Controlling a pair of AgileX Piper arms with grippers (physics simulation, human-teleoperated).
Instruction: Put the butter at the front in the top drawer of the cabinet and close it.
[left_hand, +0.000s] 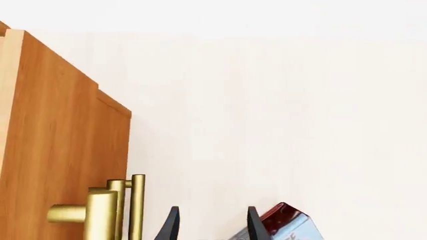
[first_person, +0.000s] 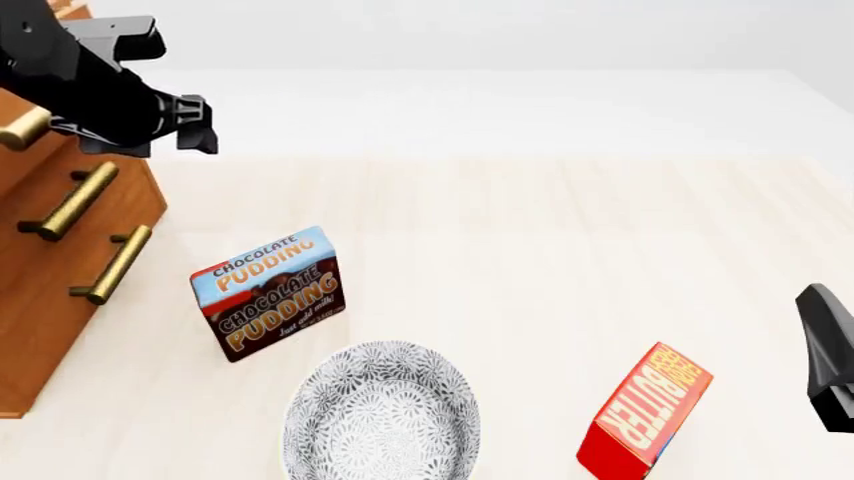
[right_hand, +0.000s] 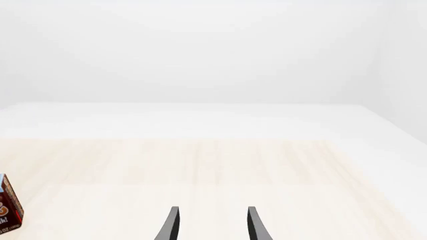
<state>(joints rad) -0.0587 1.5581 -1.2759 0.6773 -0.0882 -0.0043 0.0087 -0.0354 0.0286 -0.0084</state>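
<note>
Table (first_person: 534, 250) lying pale | butter (first_person: 645, 412) sitting front-right | left gripper (left_hand: 213, 225) hovering parted beside cabinet (first_person: 54, 290) | right gripper (right_hand: 212, 225) seemingly parted, holding nothing

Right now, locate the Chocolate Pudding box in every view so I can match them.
Front view: Chocolate Pudding box stands left of centre, between the cabinet and the patterned bowl.
Left wrist view: a corner shows just past the left claw.
Right wrist view: a sliver shows at the picture's edge.
Shared landmark: the box itself.
</note>
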